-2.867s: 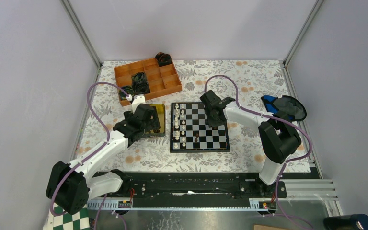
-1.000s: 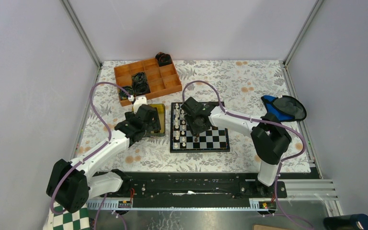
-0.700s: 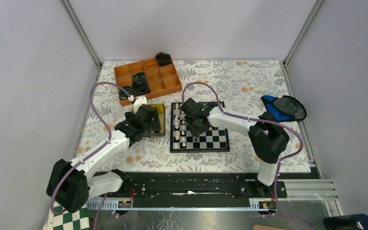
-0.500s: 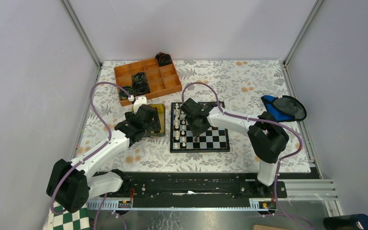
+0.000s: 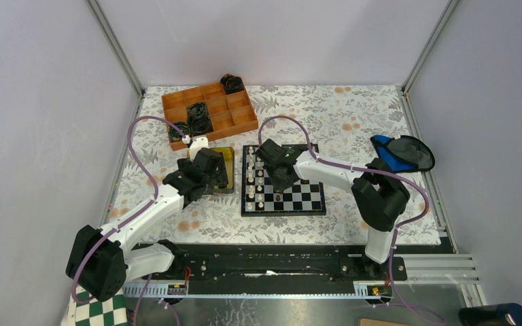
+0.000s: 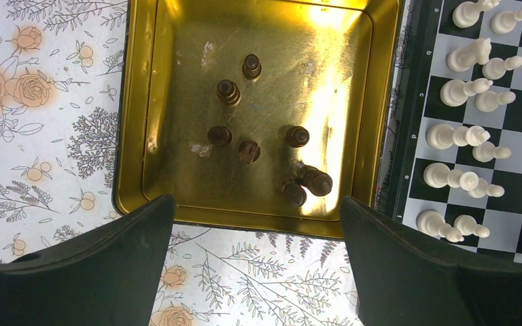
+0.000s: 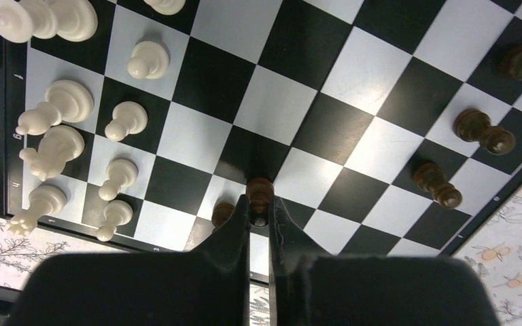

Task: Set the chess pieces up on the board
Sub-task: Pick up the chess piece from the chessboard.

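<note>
The board [image 5: 299, 197] lies mid-table. White chess pieces [image 5: 254, 178] fill its two left columns and also show in the left wrist view [image 6: 459, 136]. My right gripper [image 7: 259, 207] is shut on a dark brown piece [image 7: 259, 191] over the board's near middle. A second dark piece [image 7: 223, 212] stands just beside its left finger. Three dark pieces [image 7: 481, 131] stand along the board's right side. My left gripper [image 6: 257, 204] is open and empty above the near rim of a gold tray [image 6: 126, 136]. Several dark pieces [image 6: 228, 91] are in the tray.
An orange compartment box [image 5: 234, 122] with black coiled objects stands at the back left. A blue and black object [image 5: 402, 152] lies right of the board. A green-and-white checkered sheet [image 5: 98, 314] shows at the bottom left corner.
My right gripper has moved left from the board's right side to its middle and is still moving. The left arm has not moved.
</note>
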